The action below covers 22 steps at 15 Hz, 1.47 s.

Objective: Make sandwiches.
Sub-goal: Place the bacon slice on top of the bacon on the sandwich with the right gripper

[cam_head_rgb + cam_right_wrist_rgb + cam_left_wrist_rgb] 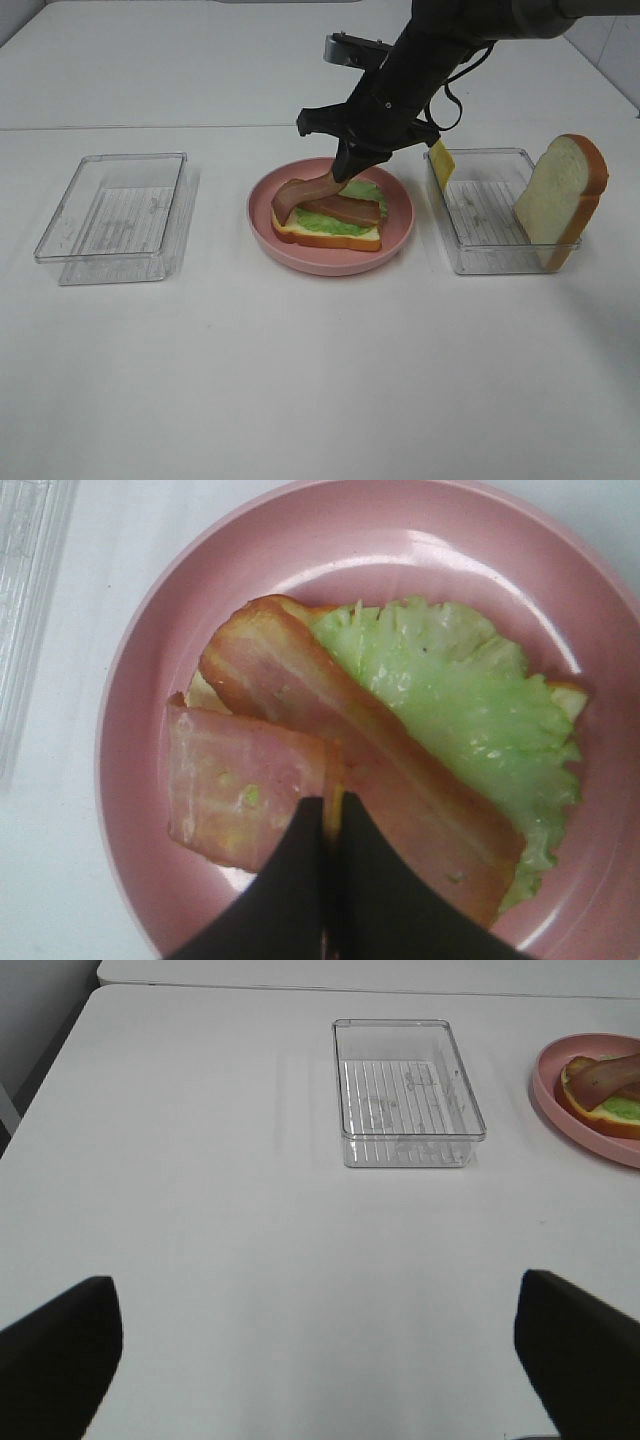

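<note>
On the round pink plate (330, 265) sits the part-built sandwich: a white bread slice (322, 236) with an orange-brown crust lies flat, a green lettuce leaf (368, 190) covers it, and one brown bacon strip (348, 211) lies across the lettuce. A second bacon strip (298, 193) arcs above that stack, its lower end touching the edge of the bread on the side away from the right tray and its upper end pinched between the fingers of the right gripper (345, 172). In the right wrist view the two dark fingers (290, 880) are pressed together on the strip's thin edge, directly over the plate. To the right of the plate stands a clear plastic tray (490, 262); a second bread slice (565, 195) leans upright at its far end from the plate, and a yellow cheese square (441, 165) stands tilted at the corner nearest the plate. Left of the plate, well apart, is another clear tray (110, 270). The left gripper (315, 1290) hovers over the white table (300, 380) farther from the plate than that tray, its fingers spread wide and gripping nothing.
</note>
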Tool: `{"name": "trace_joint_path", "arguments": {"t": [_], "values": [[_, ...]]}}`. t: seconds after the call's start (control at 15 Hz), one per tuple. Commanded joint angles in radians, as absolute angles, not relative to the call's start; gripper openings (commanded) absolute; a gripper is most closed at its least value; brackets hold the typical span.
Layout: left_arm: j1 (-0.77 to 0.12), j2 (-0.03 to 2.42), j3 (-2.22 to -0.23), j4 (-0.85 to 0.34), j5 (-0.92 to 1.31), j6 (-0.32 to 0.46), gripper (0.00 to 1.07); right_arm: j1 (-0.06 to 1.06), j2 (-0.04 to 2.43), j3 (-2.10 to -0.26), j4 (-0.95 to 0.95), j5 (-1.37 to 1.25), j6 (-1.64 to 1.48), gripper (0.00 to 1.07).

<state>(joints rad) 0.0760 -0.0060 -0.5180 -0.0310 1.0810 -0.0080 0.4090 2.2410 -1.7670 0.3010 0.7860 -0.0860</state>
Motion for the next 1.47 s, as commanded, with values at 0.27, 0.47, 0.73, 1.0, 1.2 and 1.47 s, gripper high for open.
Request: {"name": "trace_joint_path", "arguments": {"t": [0.27,0.47,0.73,1.0,1.2,1.47], "values": [[0.073,-0.026,-0.517,-0.033,1.07,-0.006,1.02,0.406,2.241,-1.775,0.263,0.756,-0.071,0.0],[0.073,-0.026,-0.517,-0.033,1.07,-0.006,1.02,0.406,2.241,-1.775,0.261,0.756,-0.071,0.0],[0.073,-0.026,-0.517,-0.033,1.07,-0.006,1.02,0.406,2.241,-1.775,0.208,0.748,-0.071,0.17],[0.073,-0.026,-0.517,-0.033,1.07,-0.006,1.02,0.407,2.222,-1.775,0.202,0.763,-0.071,0.97],[0.073,-0.026,-0.517,-0.033,1.07,-0.006,1.02,0.407,2.187,-1.779,0.202,0.807,-0.071,0.97],[0.073,-0.026,-0.517,-0.033,1.07,-0.006,1.02,0.406,2.105,-1.849,0.194,0.921,-0.04,0.97]]}}
